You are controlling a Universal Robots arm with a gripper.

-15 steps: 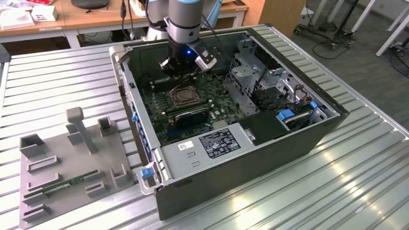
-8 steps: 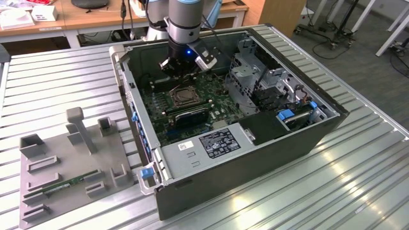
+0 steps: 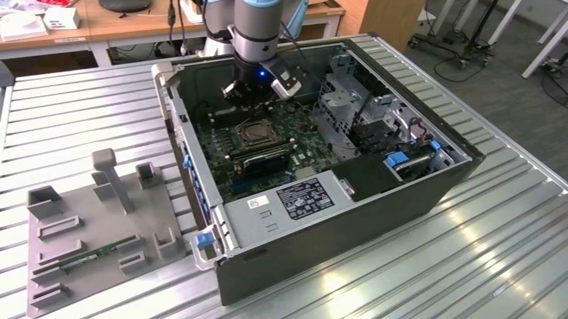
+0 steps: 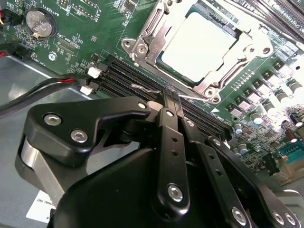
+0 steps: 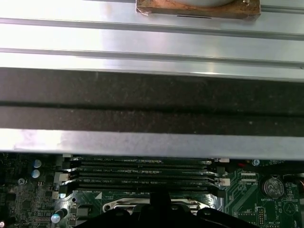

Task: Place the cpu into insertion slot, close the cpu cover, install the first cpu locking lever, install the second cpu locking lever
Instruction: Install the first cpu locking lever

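Second wrist view: one square silver-tan cpu [image 4: 197, 45] seated, one silvery cpu cover frame [image 4: 151, 29] flat around it. One black gripper [image 4: 169, 99], tips pressed together, just beside. Exterior view: one square black insertion slot [image 3: 255, 135]. First wrist view: four long black memory slots [image 5: 142, 173].

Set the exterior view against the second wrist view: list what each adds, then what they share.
Exterior view: the whole open computer case on the slatted table, and a grey tray with a green memory stick at the exterior view's left. Second wrist view: the cpu framed by the cpu cover, a coin battery, a red-and-black cable. Shared: the green motherboard, the insertion slot and the claw near it.
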